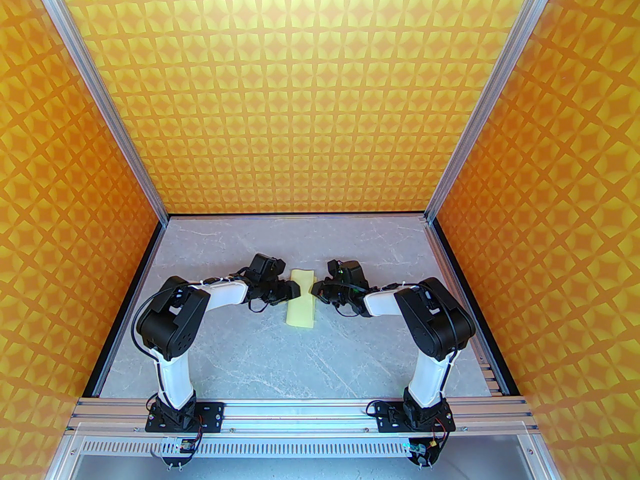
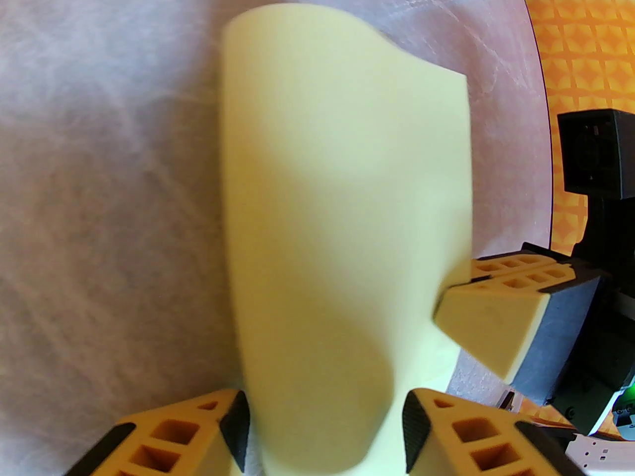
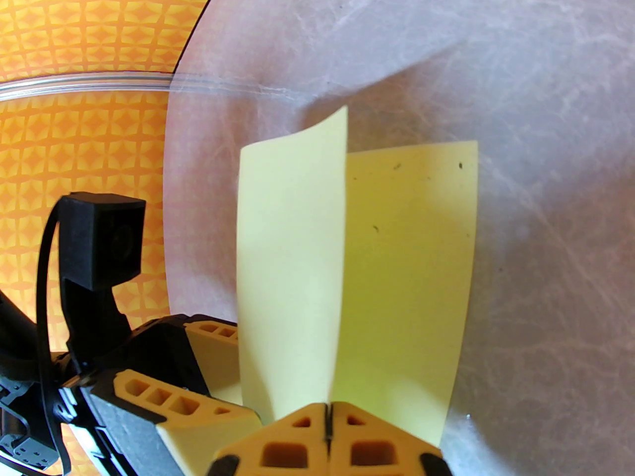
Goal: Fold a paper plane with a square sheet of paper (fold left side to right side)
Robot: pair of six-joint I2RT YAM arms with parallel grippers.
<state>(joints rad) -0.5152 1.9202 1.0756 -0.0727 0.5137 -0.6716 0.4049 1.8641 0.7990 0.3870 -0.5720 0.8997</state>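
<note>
Check the square sheet of paper (image 1: 301, 304), folded over on the table (image 1: 250, 358): right fingers (image 3: 297, 434) clamp its right edge, pressed together. Left fingers (image 2: 188, 417) stand apart, straddling its left fold.

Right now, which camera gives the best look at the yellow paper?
The right wrist camera: the paper is sharp, one half flat, the other standing up. The left wrist view shows the paper blurred and curved; the top view, a small paper strip.
</note>
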